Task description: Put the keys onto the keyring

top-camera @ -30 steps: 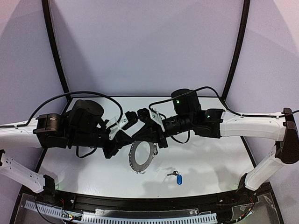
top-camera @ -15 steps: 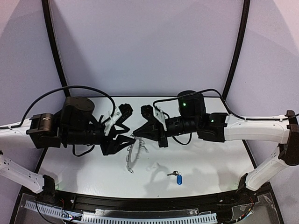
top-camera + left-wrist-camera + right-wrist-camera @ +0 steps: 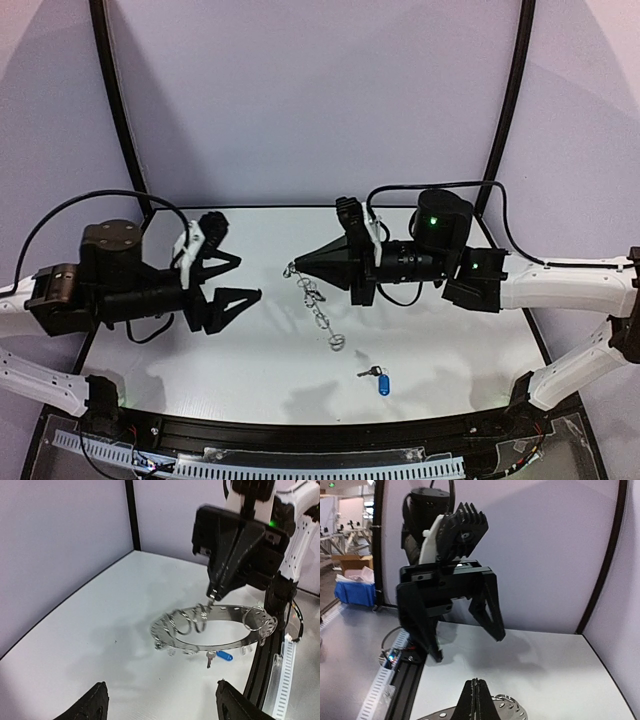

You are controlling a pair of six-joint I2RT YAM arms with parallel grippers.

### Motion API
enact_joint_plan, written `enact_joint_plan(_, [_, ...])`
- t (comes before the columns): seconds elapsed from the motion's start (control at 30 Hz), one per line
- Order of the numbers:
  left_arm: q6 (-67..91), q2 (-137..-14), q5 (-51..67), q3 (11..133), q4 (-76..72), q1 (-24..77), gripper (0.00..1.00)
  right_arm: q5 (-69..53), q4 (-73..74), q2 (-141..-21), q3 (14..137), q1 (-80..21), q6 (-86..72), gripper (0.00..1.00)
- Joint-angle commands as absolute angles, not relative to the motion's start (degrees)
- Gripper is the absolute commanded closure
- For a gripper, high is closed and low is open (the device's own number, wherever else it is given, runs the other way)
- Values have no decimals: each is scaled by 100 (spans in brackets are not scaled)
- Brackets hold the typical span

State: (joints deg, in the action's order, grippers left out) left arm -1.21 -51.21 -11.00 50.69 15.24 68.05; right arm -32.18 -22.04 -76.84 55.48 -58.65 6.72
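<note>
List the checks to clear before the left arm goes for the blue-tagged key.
1. Right gripper shut on the keyring rim: ok.
2. Keyring held off the table: ok.
3. Left gripper open and empty: ok.
4. Blue-tagged key lying free on the table, apart from both arms: ok.
5. Second key located: cannot tell.

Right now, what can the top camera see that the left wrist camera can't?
Only the top camera shows the left arm and right arm whole, stretched in from the sides. Only the left wrist camera shows the ring as a flat circle with a big hole; from the top it looks like a thin edge. Both show the right gripper shut on the ring's rim, and the key with the blue tag.
</note>
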Motion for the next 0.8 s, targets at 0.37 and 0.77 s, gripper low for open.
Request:
enact_joint_plan(0.37, [160,-5237,810,5086,589,6821,44,-3150,-2890,-7801,5581,-5785,-651,100])
enact_joint_plan(0.77, [331,-5699,639,5108,-50,6815,44,-3202,-2815,-7936,5685,-5785,-814,100])
